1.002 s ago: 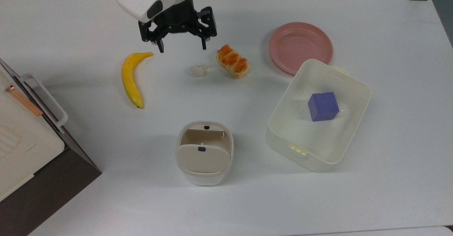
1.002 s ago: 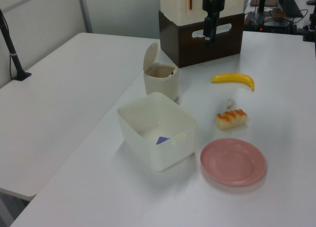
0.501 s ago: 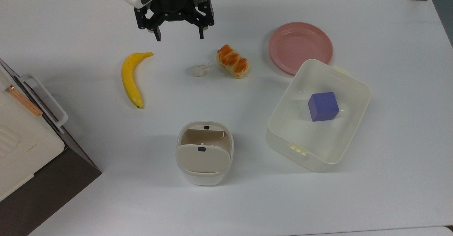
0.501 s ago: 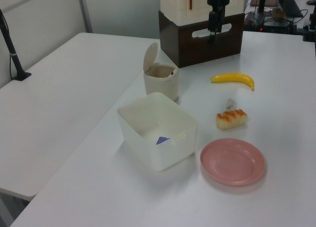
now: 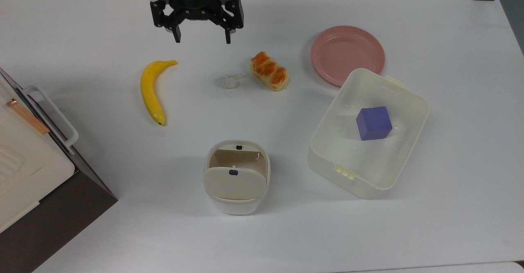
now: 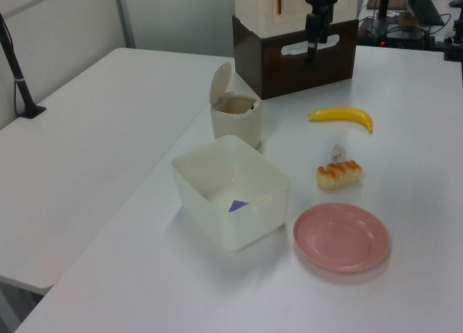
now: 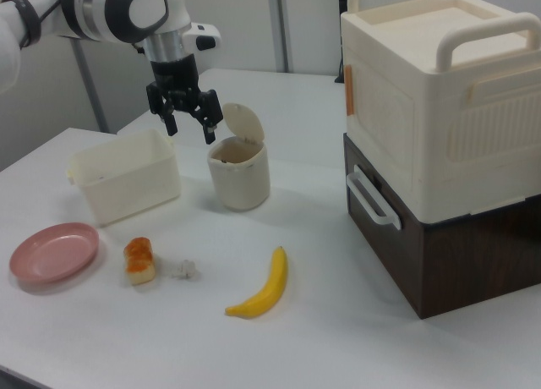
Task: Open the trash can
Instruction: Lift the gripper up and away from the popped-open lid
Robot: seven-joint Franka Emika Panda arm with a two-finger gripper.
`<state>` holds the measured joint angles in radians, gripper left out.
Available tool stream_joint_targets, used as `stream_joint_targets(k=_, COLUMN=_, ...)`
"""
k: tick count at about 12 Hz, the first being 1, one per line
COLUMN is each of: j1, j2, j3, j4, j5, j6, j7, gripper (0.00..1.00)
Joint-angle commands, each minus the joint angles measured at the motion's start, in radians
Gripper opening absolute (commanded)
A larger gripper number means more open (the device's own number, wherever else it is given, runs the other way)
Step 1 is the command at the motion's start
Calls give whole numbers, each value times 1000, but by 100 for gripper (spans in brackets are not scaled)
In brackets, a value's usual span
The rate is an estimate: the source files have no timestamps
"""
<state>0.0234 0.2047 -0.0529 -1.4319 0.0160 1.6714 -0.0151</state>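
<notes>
The trash can point(image 5: 236, 202) is a small cream-white bin in the middle front of the table, with a dark button point(image 5: 238, 146) at its rim. Its beige lid point(image 5: 235, 183) stands flipped up, so the hollow inside point(image 5: 235, 158) shows. It also appears in the left view point(image 6: 236, 121) and in the right view point(image 7: 239, 176), lid raised in both. My gripper point(image 5: 202, 39) hangs open and empty above the table's far side, well away from the trash can. It shows too in the right view point(image 7: 191, 133) and in the left view point(image 6: 312, 52).
A banana point(image 5: 152, 91), a crumpled white scrap point(image 5: 229, 80) and a bread roll point(image 5: 269, 75) lie between gripper and bin. A pink plate point(image 5: 348, 54) and a white tub point(image 5: 325, 119) holding a purple cube point(image 5: 373, 122) sit right. A white-and-brown appliance point(image 5: 28, 158) stands left.
My open gripper has moved toward the top view's top edge, away from the banana and the bin. The trash can's lid stays raised throughout.
</notes>
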Motion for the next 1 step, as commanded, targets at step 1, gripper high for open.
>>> stream_joint_targets(k=1, j1=3, j2=-50, j3=-2, j4=-36, j5=-14, j6=-12, j7=20, gripper=100)
